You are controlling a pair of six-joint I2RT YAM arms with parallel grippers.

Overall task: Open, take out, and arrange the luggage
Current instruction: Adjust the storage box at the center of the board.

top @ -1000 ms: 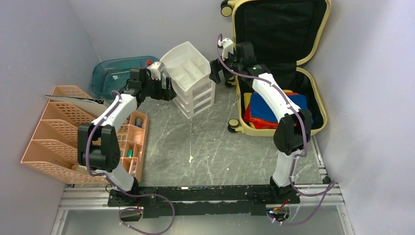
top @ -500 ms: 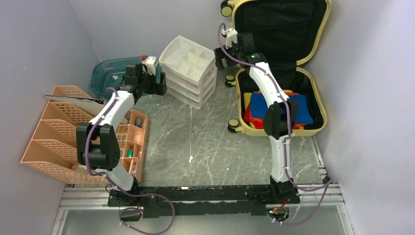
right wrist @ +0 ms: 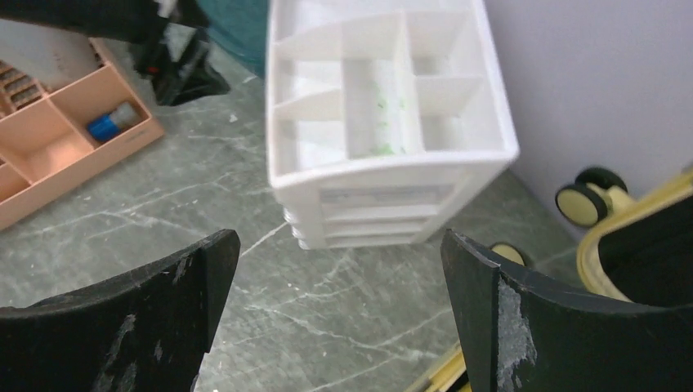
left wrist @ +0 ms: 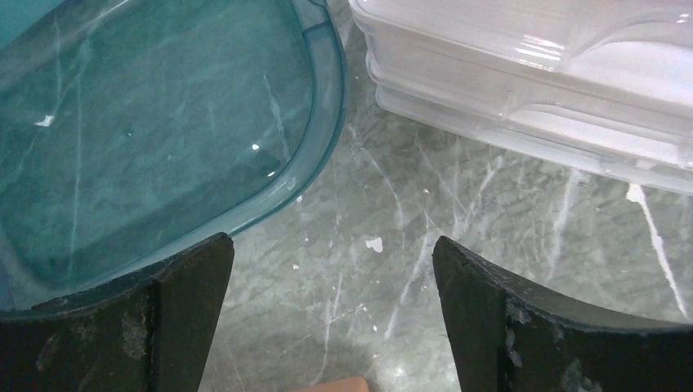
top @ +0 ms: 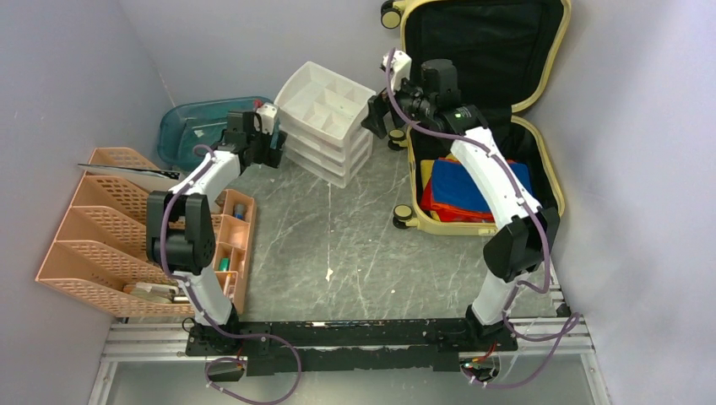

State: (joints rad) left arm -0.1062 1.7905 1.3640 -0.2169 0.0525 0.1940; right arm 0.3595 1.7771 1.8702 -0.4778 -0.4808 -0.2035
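Seemingly marble tabletop (top: 355, 245), luggage (top: 481, 51), lilac walls (top: 67, 67)

Table layout, taken from the drawer unit

Drawer unit (top: 325, 122) stands at the back middle of the table (top: 355, 253). Tray (top: 181, 126) lies just left of it, by the back wall. File rack (top: 93, 245) sits well left of it and nearer the front. Suitcase (top: 456, 226) is to its right, with the base flat on the table and the lid upright behind. Folded cloths (top: 447, 190) lie in the base. Left gripper (left wrist: 331, 245) is just left of the unit, right gripper (right wrist: 339, 237) just right.
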